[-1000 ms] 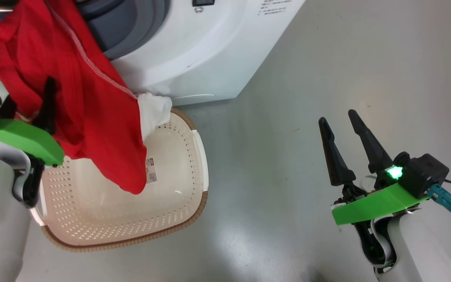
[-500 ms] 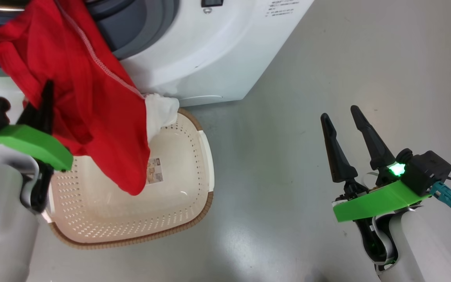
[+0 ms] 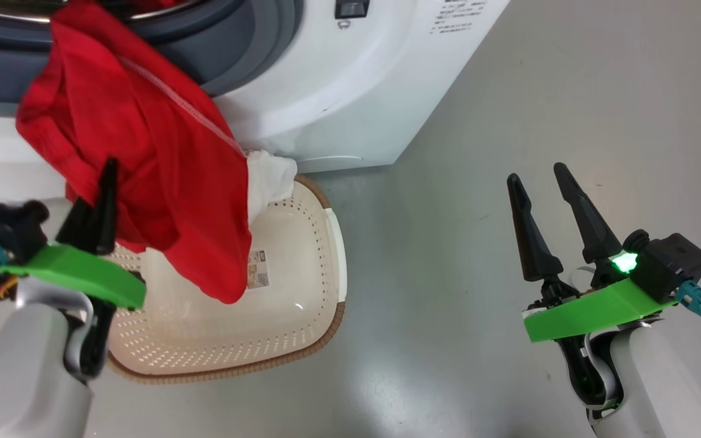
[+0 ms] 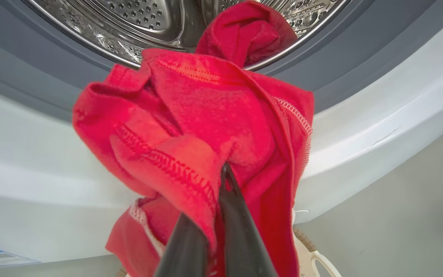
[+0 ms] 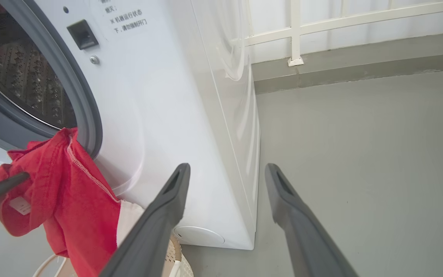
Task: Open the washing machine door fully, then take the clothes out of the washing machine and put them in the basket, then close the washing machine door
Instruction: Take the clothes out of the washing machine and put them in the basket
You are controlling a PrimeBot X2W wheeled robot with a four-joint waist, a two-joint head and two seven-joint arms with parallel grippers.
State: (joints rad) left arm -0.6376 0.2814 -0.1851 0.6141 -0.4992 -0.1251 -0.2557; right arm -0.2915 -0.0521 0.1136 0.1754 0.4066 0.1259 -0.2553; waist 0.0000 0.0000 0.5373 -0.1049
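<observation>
Red clothes (image 3: 162, 176) hang out of the open mouth of the washing machine (image 3: 338, 91), down over the cream basket (image 3: 332, 316) on the floor in front of it. A white cloth (image 3: 268, 179) pokes out at their right edge, just above the basket's far rim. My left gripper (image 3: 107, 170) is shut on a fold of the red clothes (image 4: 190, 127), its fingers pointing up at the steel drum (image 4: 137, 19). More red fabric (image 4: 244, 34) lies on the drum's lip. My right gripper (image 3: 542, 176) stands open over bare floor, well right of the basket. The washing machine door is out of view.
Grey floor (image 3: 509, 91) spreads to the right of the washing machine. In the right wrist view, the washer's white side (image 5: 229, 115) runs back to a low grey kerb (image 5: 360, 69) with a white railing (image 5: 294, 30) above it.
My left gripper has shut on the red clothes. The head camera has moved, so the whole picture has shifted right and down. The right gripper has stayed open and still.
</observation>
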